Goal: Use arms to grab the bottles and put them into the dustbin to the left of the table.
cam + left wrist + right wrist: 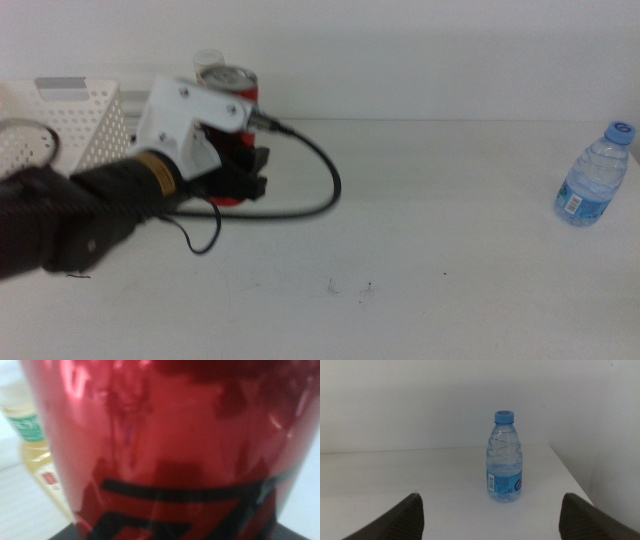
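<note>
Nearest the lens: left arm (70, 215), dark and bulky, reaching in from the left edge over the table (420, 250). Behind it at far left, dustbin (75, 120), white and perforated, standing on the table's left end. Just right of the dustbin, left gripper (240, 172), white body and black fingers (245, 185) wrapped around the red can (228, 85), can upright and rising above the gripper body; in the left wrist view, can (170, 445) filling nearly the whole picture, pressed close to the camera, so seemingly pinched between the jaws, though the fingertips themselves hidden. Behind the can, tea bottle (208, 60), only its white cap peeking out in the middle view; yellow body and green label (32, 455) beside the can in the wrist view. Black cable (320, 180) looping from the gripper across the table. Small dark specks (350, 290) near the middle front. Far right, water bottle (592, 178), upright, blue cap, well apart from the rest. Right gripper (490, 515) out of the middle view, jaws spread wide, facing the water bottle (504, 457) without touching it.
</note>
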Available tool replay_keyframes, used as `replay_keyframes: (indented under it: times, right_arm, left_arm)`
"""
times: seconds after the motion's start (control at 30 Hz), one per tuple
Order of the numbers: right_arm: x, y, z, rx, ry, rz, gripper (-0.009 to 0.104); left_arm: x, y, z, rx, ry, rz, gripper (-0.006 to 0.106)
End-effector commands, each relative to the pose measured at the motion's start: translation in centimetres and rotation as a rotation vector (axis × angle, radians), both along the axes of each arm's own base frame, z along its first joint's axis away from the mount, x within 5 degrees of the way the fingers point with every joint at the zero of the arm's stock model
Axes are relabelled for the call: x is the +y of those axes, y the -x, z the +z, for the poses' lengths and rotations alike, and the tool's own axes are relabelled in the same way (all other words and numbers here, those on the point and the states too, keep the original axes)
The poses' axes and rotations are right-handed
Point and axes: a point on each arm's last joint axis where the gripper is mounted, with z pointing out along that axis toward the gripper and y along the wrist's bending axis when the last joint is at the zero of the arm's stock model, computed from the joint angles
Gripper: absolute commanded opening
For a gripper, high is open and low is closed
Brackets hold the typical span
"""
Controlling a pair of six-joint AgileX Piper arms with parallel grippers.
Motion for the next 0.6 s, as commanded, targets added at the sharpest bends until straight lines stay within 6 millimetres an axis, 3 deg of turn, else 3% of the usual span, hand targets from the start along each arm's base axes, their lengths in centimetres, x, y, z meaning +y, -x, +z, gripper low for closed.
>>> replay_keyframes:
  times: [0.0, 0.33, 0.57]
  right_arm:
    - [0.0, 0.0, 0.0, -0.008, 0.012, 0.0, 0.093]
    - [0.0, 0.0, 0.0, -0.008, 0.012, 0.0, 0.093]
    - [0.0, 0.0, 0.0, -0.008, 0.012, 0.0, 0.093]
  left_arm:
    - [0.2, -0.3, 3.0, -0.008, 0.015, 0.038, 0.036]
    - [2.1, -1.8, 7.9, 0.146, -0.132, 0.119, 0.036]
    - [5.3, -2.8, 11.5, 0.207, -0.13, 0.12, 0.036]
